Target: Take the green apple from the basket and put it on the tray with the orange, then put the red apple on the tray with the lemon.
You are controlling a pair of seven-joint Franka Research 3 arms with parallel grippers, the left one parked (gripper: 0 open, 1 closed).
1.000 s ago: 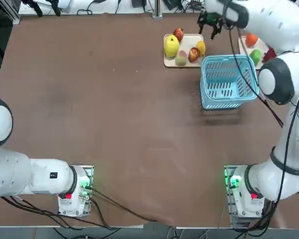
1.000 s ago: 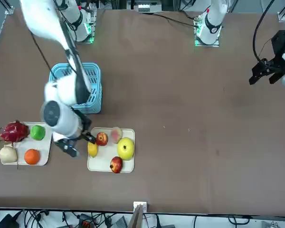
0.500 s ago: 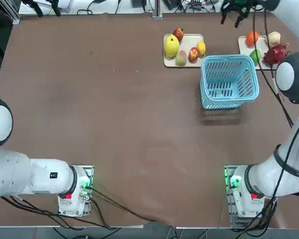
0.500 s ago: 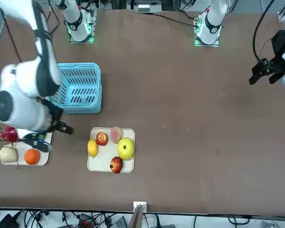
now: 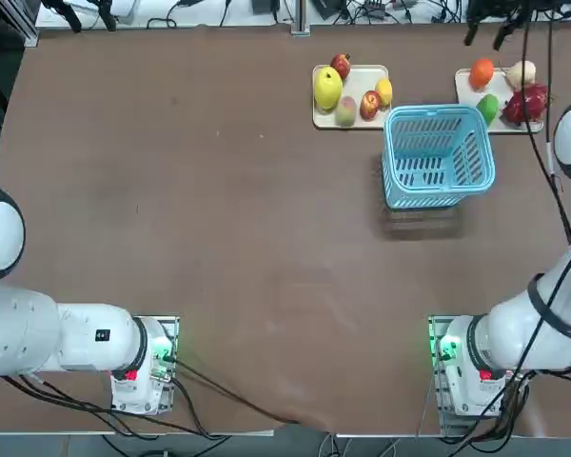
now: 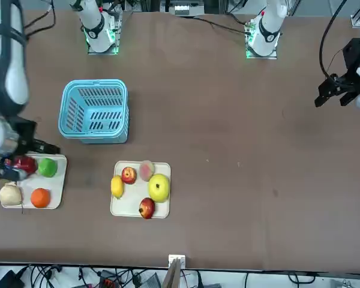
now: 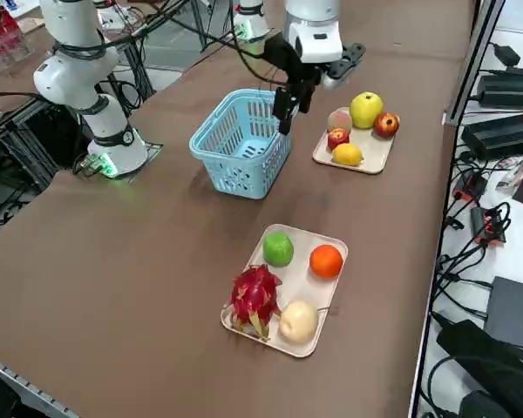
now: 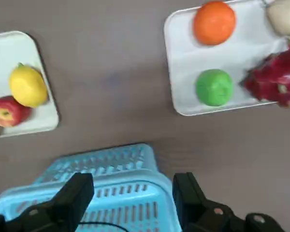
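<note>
Your right claw (image 8: 130, 200) hangs wide open and empty above the basket (image 5: 438, 157), with the green apple (image 7: 278, 248) already on the orange's tray (image 7: 327, 292) and the red apple (image 5: 369, 104), smooth, firm and best gripped across its middle, beside the lemon (image 5: 383, 90).

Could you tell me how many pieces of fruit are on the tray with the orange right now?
4: the orange, the green apple, a dark red spiky fruit and a pale beige round fruit, all on the tray with the orange. None looks hidden.
</note>
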